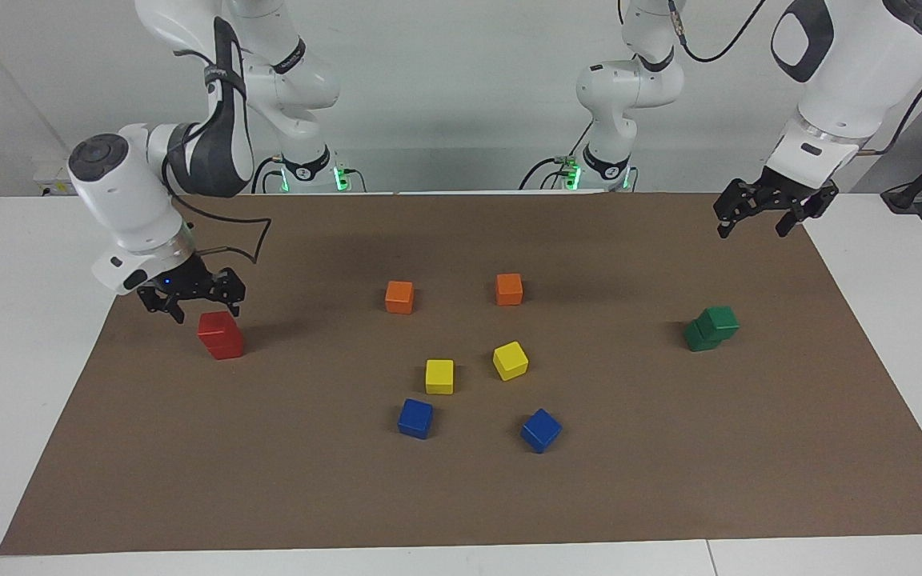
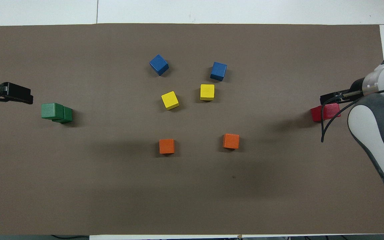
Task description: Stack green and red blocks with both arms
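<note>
**Operator:** Facing view first: I'm seeing the two red blocks [image 1: 220, 335] sitting stacked, one squarely on the other, at the middle left of the frame. They are glossy and bright, with edges nearly lined up. The two green blocks [image 1: 711, 328] are sitting stacked at the middle right, the top one skewed and overhanging the bottom one.

**Observer:** Where are the grippers hanging?

**Operator:** I'm watching the right gripper [image 1: 191, 294] hovering just above the red stack, toward its upper-left side; its fingers are standing spread and released, holding nothing. The left gripper [image 1: 763, 210] is hanging in the upper right of the frame, well apart from the green stack, over the edge of the brown mat [image 1: 461, 496]; its fingers are also spread, gripping nothing.

**Observer:** And from overhead?

**Operator:** There the green blocks [image 2: 56, 112] are lying at the middle left, with the left gripper [image 2: 15, 94] just off their upper left. The red blocks [image 2: 325, 112] are at the middle right, partly tucked under the right gripper [image 2: 333, 97] and its black cable [image 2: 325, 128].

**Observer:** Anything else on the mat? Any writing?

**Operator:** I'm seeing two orange cubes [image 1: 453, 294], two yellow cubes [image 1: 475, 368] and two blue cubes [image 1: 477, 424] grouped in the centre, all single and apart from each other. I'm not reading any labels or lettering on the blocks or arms.
</note>
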Tool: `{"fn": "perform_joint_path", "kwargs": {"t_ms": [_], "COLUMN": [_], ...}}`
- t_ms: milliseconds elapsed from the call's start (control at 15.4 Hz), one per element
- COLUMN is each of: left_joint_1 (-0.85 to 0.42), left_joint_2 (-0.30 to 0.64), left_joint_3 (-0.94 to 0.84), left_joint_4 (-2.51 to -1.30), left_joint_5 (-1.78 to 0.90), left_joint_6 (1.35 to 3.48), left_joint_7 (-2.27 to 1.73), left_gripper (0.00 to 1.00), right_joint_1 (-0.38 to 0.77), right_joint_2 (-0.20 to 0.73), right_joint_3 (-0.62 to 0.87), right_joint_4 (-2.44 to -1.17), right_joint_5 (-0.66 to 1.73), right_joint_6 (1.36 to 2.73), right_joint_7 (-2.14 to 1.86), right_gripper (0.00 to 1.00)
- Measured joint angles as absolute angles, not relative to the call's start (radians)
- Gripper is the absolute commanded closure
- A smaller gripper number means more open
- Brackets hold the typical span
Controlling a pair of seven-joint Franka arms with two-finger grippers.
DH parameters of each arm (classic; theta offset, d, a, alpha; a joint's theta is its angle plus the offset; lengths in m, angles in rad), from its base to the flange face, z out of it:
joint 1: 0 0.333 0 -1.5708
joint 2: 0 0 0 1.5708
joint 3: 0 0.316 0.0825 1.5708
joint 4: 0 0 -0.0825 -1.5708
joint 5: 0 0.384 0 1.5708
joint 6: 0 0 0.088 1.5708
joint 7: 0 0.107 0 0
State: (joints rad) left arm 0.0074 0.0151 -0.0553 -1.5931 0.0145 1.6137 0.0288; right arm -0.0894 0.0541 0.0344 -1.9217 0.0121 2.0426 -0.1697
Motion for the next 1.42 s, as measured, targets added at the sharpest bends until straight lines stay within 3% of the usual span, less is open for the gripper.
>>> {"fn": "perform_joint_path", "kwargs": {"t_ms": [324,647,1424], "left_joint_1": [0.007,0.007,0.007], "left_joint_2": [0.015,0.015,0.015], "left_joint_3": [-0.055,-0.055,-0.055], "left_joint_4": [-1.593,-1.593,-1.593], "left_joint_5": [0.014,0.014,0.014], "left_joint_6": [1.614,1.614,1.614], "left_joint_7": [0.029,0.029,0.029], "left_gripper": [0.0,0.0,0.0], "right_joint_1": [-0.039,-0.057,-0.05], "right_joint_2": [-0.061,-0.065,-0.054], "right_joint_3": [0.048,0.039,0.039], "right_joint_4": [-1.811,-1.713,-1.707], "right_joint_5": [0.013,0.013,0.012], "right_joint_6": [1.829,1.662,1.627], "right_joint_7": [-0.097,-0.097,-0.039], "right_gripper": [0.0,0.0,0.0]}}
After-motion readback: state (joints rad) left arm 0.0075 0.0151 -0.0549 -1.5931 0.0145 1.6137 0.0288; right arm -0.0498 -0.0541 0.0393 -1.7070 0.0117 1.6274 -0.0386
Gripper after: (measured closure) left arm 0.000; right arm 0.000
